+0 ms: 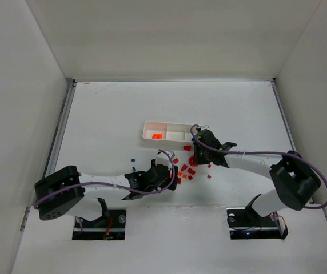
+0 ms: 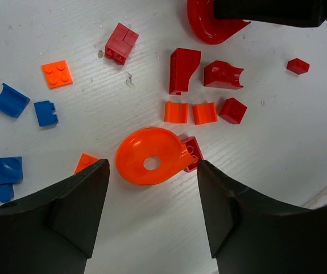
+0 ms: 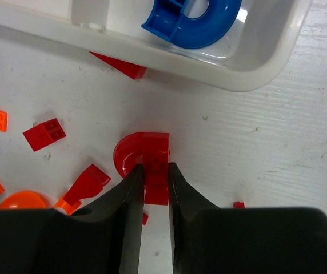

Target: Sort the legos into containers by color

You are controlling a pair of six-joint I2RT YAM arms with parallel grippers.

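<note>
Our right gripper [image 3: 155, 173], stretched low beside the tray [image 3: 255, 77], pinches a red arch [image 3: 128, 151] in narrow jaws. Our left gripper's [image 2: 152, 166] wide jaws flank an orange ring [image 2: 132, 162].

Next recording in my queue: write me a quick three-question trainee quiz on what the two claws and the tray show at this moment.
1. True or false: the right claw is shut on the red arch piece.
2. Which piece lies between the fingers of the open left claw? A) a blue brick B) the orange round dish C) a red slope
3. Fill in: the curved piece lying in the white tray is ___ in color.
Key: 1 true; 2 B; 3 blue.
</note>
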